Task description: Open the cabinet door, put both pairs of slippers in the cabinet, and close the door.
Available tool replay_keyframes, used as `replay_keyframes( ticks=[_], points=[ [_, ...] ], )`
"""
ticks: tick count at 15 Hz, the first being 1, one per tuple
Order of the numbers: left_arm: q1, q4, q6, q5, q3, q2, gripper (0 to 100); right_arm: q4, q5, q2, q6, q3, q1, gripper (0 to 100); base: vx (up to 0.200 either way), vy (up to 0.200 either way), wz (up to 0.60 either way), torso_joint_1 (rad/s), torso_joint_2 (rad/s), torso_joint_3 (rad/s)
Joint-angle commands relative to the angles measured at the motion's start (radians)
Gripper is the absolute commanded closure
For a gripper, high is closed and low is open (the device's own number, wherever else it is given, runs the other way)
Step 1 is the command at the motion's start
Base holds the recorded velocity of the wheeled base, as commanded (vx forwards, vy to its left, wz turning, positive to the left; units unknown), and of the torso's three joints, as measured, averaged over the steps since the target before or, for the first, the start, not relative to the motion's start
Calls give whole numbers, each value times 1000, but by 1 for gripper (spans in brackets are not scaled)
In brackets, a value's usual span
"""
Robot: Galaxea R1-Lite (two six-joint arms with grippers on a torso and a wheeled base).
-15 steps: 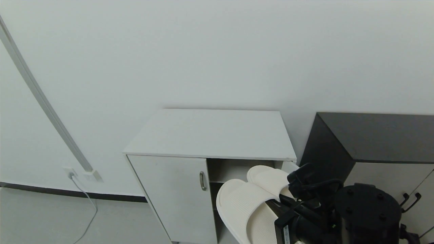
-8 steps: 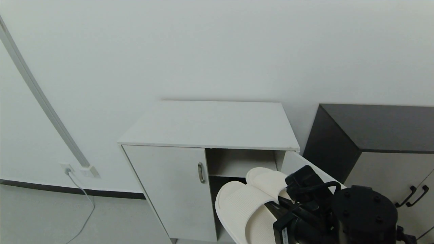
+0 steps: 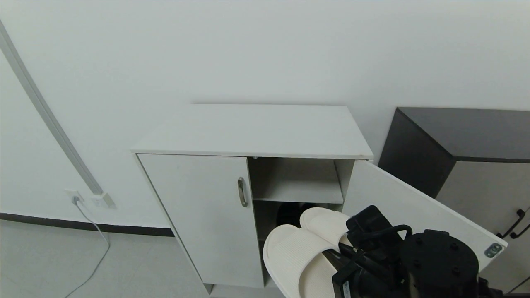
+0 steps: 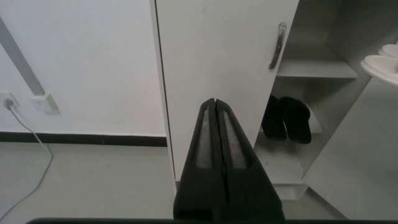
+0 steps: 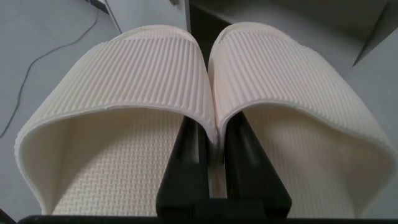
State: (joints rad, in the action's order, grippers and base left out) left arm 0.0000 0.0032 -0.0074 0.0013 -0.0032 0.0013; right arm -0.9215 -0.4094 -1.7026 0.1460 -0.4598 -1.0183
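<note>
Slippers (image 5: 124,81), cream pair, pinched by right claw (image 5: 214,134) at inner edges, left claw (image 4: 214,111) closed, empty

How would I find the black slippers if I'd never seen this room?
Start at the white cabinet against the wall, whose right door hangs open. In the open half, under the top shelf, a black pair of slippers stands side by side. Unlike the cream ribbed slippers clamped by the right gripper outside, it is dark and already inside.
</note>
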Motion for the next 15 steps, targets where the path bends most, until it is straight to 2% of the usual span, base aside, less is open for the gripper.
replay_keyframes(
  ticks=[1, 8, 15],
  points=[
    [-2, 0, 0, 0, 0, 0, 100, -5, 0, -16, 0, 1, 0, 100, 0, 0, 0, -203, 520, 305],
    [0, 0, -2, 0, 0, 0, 100, -33, 0, -23, -5, 15, -6, 100, 0, 0, 0, -178, 502, 316],
    [0, 0, -2, 0, 0, 0, 100, -34, -2, -28, -5, 21, -8, 100, 0, 0, 0, -129, 465, 339]
  ],
)
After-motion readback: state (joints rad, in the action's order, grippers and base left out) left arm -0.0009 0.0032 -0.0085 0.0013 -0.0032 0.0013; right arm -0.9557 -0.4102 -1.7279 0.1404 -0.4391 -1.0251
